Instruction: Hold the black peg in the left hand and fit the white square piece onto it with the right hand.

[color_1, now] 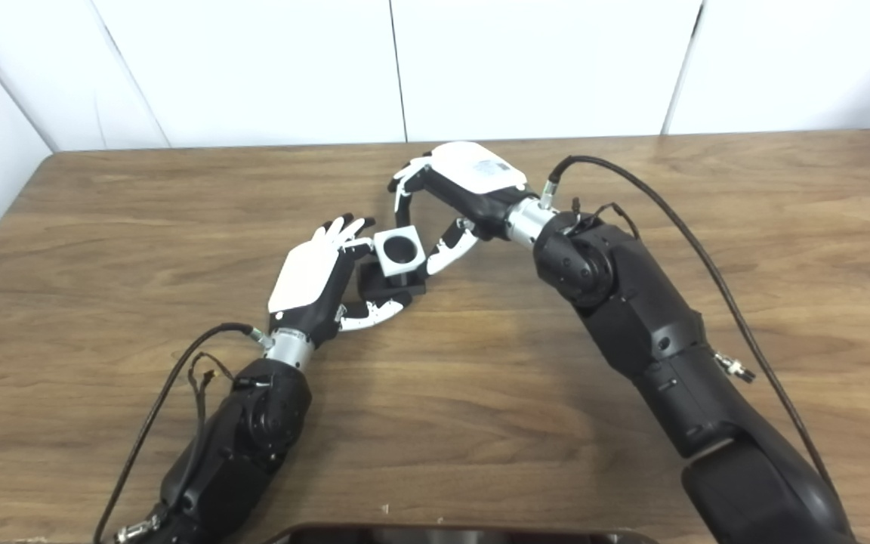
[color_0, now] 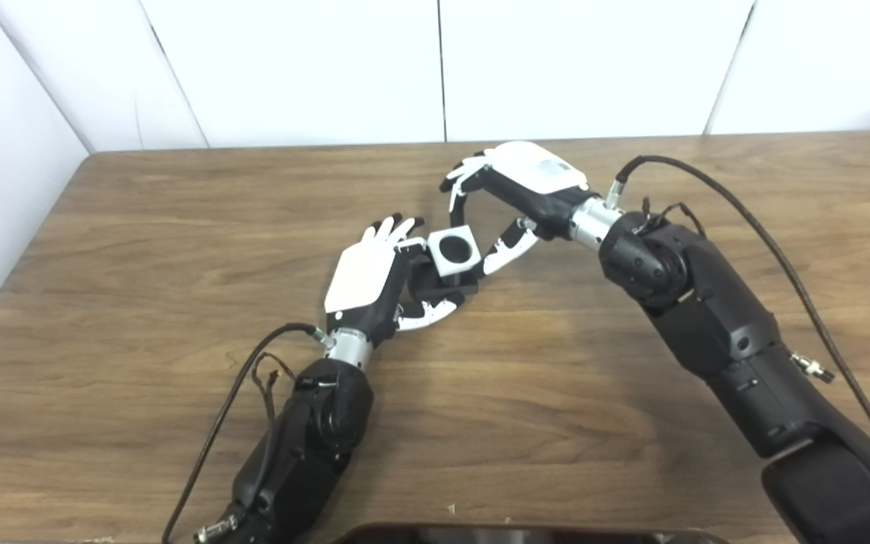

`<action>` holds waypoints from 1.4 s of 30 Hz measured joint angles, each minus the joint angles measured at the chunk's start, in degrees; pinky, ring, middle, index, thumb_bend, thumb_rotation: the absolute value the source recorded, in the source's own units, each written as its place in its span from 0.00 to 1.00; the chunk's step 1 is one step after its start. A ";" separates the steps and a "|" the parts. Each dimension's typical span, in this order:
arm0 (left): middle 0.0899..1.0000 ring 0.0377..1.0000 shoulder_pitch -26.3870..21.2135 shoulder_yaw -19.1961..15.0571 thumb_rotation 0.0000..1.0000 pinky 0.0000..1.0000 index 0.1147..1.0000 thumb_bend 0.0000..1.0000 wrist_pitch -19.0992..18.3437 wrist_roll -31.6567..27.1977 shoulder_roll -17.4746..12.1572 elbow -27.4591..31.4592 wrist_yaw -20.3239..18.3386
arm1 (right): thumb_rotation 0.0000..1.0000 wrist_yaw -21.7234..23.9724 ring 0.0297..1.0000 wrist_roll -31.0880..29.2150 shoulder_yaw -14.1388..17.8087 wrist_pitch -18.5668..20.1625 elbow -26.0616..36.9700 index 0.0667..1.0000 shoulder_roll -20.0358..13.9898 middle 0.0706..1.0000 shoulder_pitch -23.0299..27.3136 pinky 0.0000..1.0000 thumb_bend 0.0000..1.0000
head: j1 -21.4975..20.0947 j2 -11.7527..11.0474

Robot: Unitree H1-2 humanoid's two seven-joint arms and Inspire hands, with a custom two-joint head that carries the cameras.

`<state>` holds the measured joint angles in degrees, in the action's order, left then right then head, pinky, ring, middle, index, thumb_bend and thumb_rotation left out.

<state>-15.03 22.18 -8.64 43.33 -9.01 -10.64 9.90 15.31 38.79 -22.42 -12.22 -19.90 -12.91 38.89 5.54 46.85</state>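
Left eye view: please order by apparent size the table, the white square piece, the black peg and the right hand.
1. table
2. right hand
3. white square piece and black peg: unsure, the peg is partly hidden by the piece and the left hand.

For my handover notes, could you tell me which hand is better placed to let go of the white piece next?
Right. The white square piece already sits on the black peg, which the left hand holds; the right hand still holds the piece.
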 measured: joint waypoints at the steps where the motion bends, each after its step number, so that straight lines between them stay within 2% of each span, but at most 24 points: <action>1: 0.93 0.99 0.02 0.00 0.26 1.00 0.54 0.69 -0.06 0.00 0.01 0.04 -0.04 | 0.15 -0.13 0.87 -0.09 0.00 -0.02 -0.06 0.44 0.00 0.78 -0.04 0.95 0.52 | 0.00 0.00; 10: 0.93 0.99 0.06 -0.01 0.25 1.00 0.54 0.70 -0.16 0.02 0.03 0.10 -0.01 | 0.15 -2.84 0.86 -0.67 -0.12 -2.07 -2.69 0.44 -0.37 0.77 0.00 0.92 0.52 | 0.09 0.52; 36: 0.93 0.99 0.23 0.00 0.23 1.00 0.54 0.70 -1.36 0.06 0.79 0.58 0.14 | 0.15 -4.39 0.87 -1.36 -0.48 -1.73 -2.92 0.45 -0.95 0.78 -1.06 0.93 0.52 | 0.18 1.58; 37: 0.93 0.99 0.23 0.01 0.23 1.00 0.54 0.70 -1.38 0.06 0.81 0.57 0.14 | 0.23 -4.30 0.88 -1.51 -0.49 -1.67 -2.90 0.51 -0.98 0.81 -1.06 0.94 0.59 | 0.09 1.58; 38: 0.93 0.99 0.23 0.01 0.23 1.00 0.54 0.70 -1.39 0.06 0.82 0.56 0.14 | 0.36 -3.87 0.90 -1.77 -0.55 -1.46 -2.84 0.61 -1.06 0.84 -1.03 0.95 0.72 | 0.09 1.50; 40: 0.93 0.99 0.23 0.03 0.24 1.00 0.54 0.70 -1.47 0.06 0.86 0.55 0.14 | 0.51 -2.12 0.91 -2.20 -0.88 -0.48 -2.71 0.77 -1.47 0.88 -0.85 0.94 0.89 | 0.09 1.49; 41: 0.93 0.99 0.23 0.03 0.25 1.00 0.54 0.70 -1.52 0.05 0.91 0.55 0.15 | 0.59 0.06 0.92 -2.30 -1.48 0.13 -2.79 0.90 -2.05 0.91 -0.83 0.93 0.96 | 0.09 1.49; 42: 0.93 0.99 0.23 0.02 0.26 1.00 0.53 0.70 -1.56 0.05 0.94 0.55 0.15 | 0.62 1.37 0.92 -2.30 -2.03 0.26 -3.15 0.95 -2.44 0.93 -0.95 0.93 0.98 | 0.09 1.49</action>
<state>-14.80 22.20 -10.20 43.38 -8.07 -10.10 10.06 16.68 36.48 -24.45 -11.96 -23.05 -15.35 37.93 5.63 48.34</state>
